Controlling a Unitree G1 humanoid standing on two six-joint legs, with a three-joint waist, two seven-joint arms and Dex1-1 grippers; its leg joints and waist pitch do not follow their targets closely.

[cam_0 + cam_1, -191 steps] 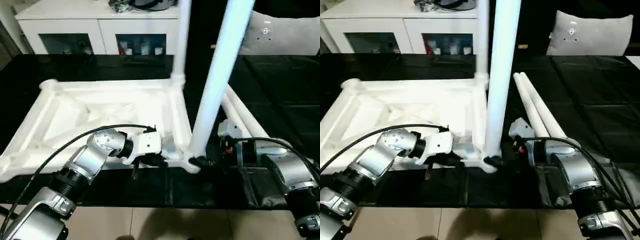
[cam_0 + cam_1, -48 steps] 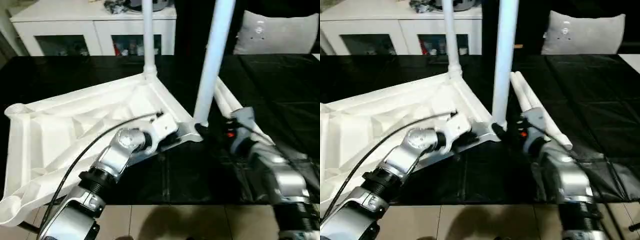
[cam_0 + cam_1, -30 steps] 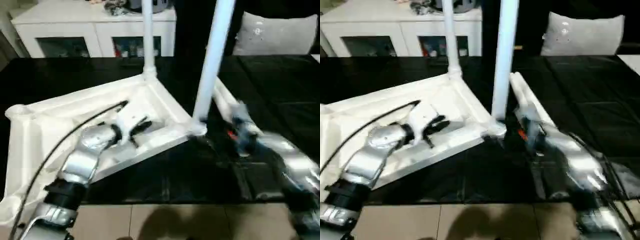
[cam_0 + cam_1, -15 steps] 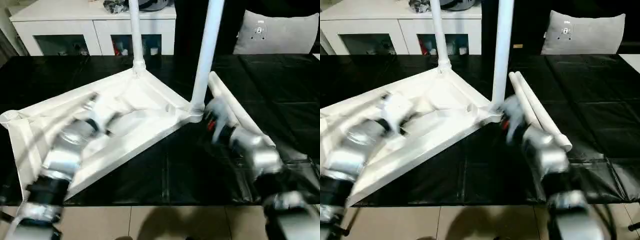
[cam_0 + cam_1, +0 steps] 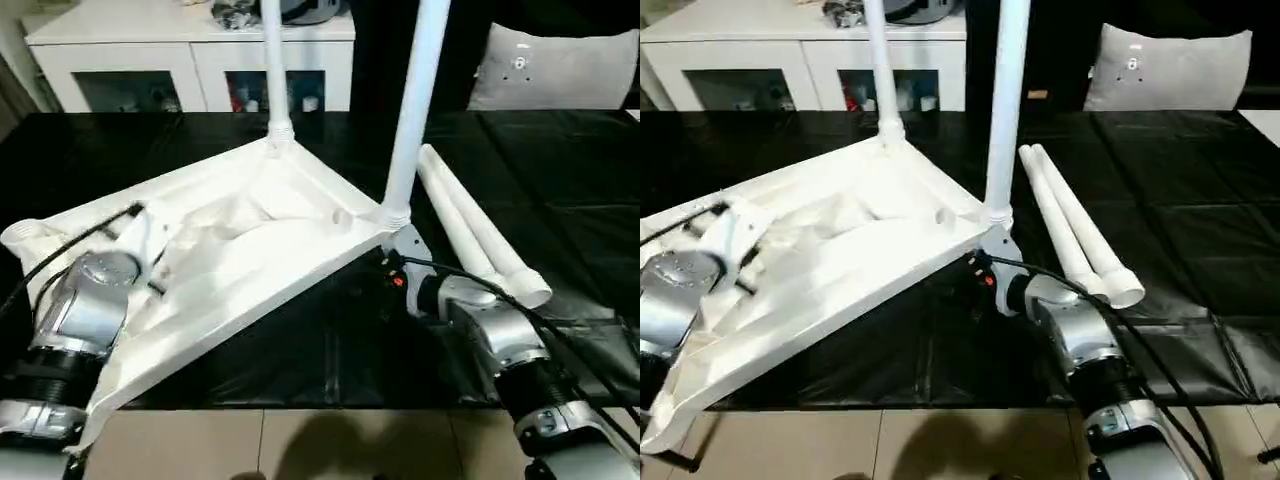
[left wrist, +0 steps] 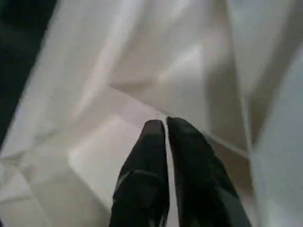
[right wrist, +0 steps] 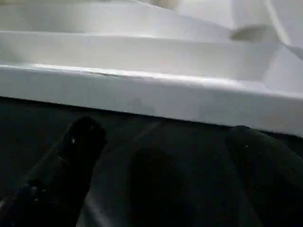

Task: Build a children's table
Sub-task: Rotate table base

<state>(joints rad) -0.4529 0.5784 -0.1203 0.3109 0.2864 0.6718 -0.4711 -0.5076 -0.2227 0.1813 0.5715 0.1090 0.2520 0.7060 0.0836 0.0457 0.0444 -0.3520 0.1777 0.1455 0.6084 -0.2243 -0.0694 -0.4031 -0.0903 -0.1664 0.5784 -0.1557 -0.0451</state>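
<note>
Plastic throughout, the upturned children's table top [image 5: 240, 250] looks light and stiff but slick, so it will likely slide or pivot on the black table [image 5: 560, 170] when pushed; its rim and ribs seem the best places to take hold. It lies ribbed underside up, askew, with two legs [image 5: 412, 110] standing in the far corner sockets and two loose legs [image 5: 478, 232] lying just beside it. The left end effector [image 6: 164, 124] is closed, empty, its fingertips over the ribbed underside. The right end effector [image 7: 161, 137] is spread wide, holding nothing, near the rim.
</note>
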